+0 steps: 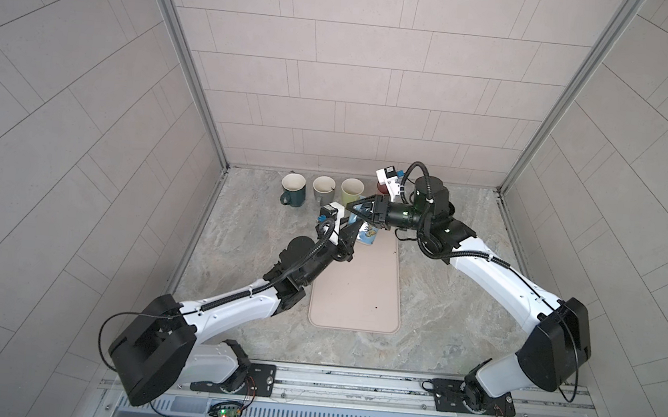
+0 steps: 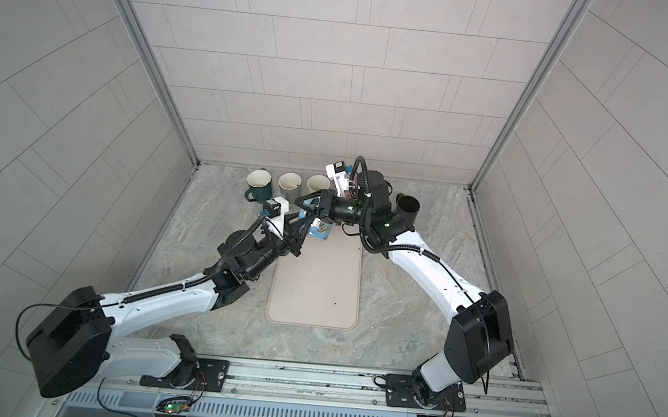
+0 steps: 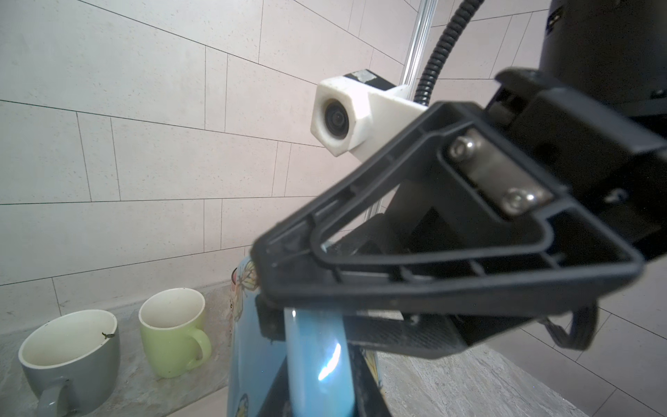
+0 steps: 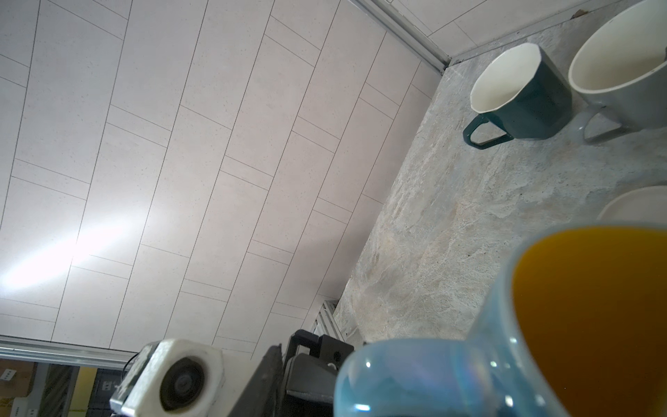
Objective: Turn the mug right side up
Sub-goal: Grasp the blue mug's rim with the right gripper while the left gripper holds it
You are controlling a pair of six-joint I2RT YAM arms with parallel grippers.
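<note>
The left gripper (image 1: 352, 236) is nearly closed, its jaws pinching the handle of the blue butterfly mug (image 1: 368, 238), which sits between both grippers at the far end of the beige mat (image 1: 357, 295). The right gripper (image 1: 354, 213) clamps the mug's handle, jaws partly apart.

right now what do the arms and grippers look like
The left arm and right arm: white shells, black joints, black ribbed cable hoses. The left gripper and right gripper: black, triangular open-frame fingers, each with a white camera housing behind it.
</note>
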